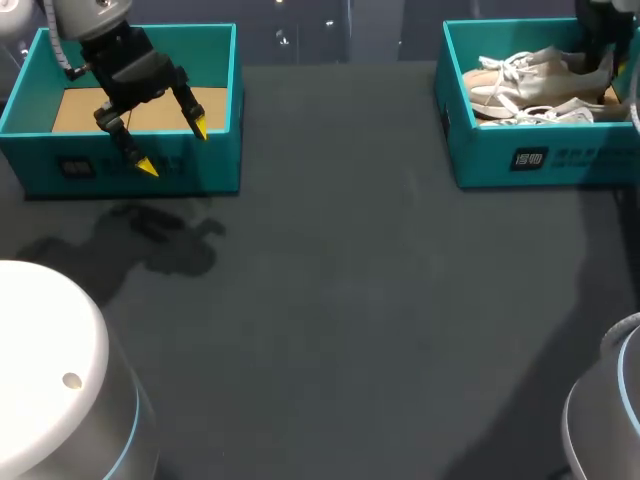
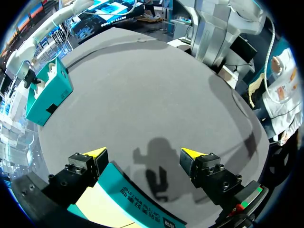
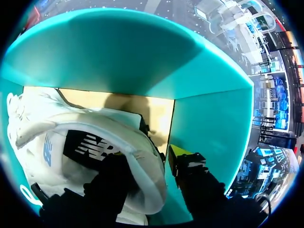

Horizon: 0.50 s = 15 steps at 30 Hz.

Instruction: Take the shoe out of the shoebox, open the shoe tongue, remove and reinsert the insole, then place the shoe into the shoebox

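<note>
head camera looks down on the bench [image 1: 350, 320], left wrist across it, right wrist close inside the shoebox [image 3: 123, 52].

Print on the right shoebox [image 1: 590, 165] is too blurred to read.

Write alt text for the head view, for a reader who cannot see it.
Two teal shoeboxes sit at the far corners of a dark table: the right shoebox holds white shoes, with my right arm down inside it. My left end effector hangs open over the left shoebox, which shows only its cardboard floor.
</note>
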Each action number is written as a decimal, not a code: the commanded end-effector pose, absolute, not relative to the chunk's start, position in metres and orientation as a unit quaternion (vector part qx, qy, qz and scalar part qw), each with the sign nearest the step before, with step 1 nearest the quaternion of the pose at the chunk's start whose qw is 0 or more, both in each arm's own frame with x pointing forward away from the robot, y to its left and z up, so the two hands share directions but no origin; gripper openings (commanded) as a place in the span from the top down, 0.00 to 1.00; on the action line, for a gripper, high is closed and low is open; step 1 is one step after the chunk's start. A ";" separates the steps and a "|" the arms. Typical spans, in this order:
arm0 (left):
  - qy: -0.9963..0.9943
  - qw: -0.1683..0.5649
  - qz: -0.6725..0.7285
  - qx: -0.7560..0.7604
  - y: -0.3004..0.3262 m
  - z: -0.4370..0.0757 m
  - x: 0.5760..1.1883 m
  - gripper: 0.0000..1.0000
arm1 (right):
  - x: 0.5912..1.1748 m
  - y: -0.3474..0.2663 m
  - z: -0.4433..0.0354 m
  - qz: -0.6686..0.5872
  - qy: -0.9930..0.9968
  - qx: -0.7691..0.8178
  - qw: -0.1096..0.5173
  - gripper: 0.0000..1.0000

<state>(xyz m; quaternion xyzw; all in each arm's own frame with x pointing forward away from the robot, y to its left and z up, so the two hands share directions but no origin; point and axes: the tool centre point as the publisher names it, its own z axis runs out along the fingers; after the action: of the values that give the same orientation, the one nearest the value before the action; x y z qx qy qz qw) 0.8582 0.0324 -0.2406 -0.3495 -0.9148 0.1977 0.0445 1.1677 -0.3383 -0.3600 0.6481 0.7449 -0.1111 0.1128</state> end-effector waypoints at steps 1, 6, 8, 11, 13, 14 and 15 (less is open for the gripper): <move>-0.915 0.044 0.197 -0.350 0.033 -0.240 0.858 0.00 | 1.174 -0.338 -0.358 -0.117 0.744 0.649 0.104 0.43; -0.915 0.044 0.197 -0.350 0.033 -0.240 0.858 0.00 | 1.171 -0.337 -0.354 -0.118 0.742 0.652 0.100 0.00; -0.915 0.044 0.197 -0.350 0.033 -0.240 0.858 0.00 | 1.169 -0.336 -0.351 -0.117 0.741 0.653 0.098 0.00; -0.915 0.044 0.197 -0.350 0.033 -0.240 0.858 0.00 | 1.166 -0.334 -0.344 -0.116 0.740 0.655 0.095 0.00; -0.915 0.044 0.197 -0.350 0.033 -0.240 0.858 0.00 | 1.163 -0.332 -0.337 -0.115 0.739 0.657 0.092 0.00; -0.915 0.044 0.197 -0.350 0.033 -0.240 0.858 0.00 | 1.162 -0.330 -0.334 -0.115 0.739 0.658 0.090 0.00; -0.915 0.044 0.197 -0.350 0.033 -0.240 0.858 0.00 | 1.160 -0.328 -0.329 -0.112 0.739 0.658 0.089 0.00</move>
<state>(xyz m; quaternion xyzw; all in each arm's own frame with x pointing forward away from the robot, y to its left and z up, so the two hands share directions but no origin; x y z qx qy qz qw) 0.8582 0.0324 -0.2406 -0.3495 -0.9148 0.1977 0.0445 1.1628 -0.3304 -0.3433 0.6579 0.7392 -0.1115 0.0912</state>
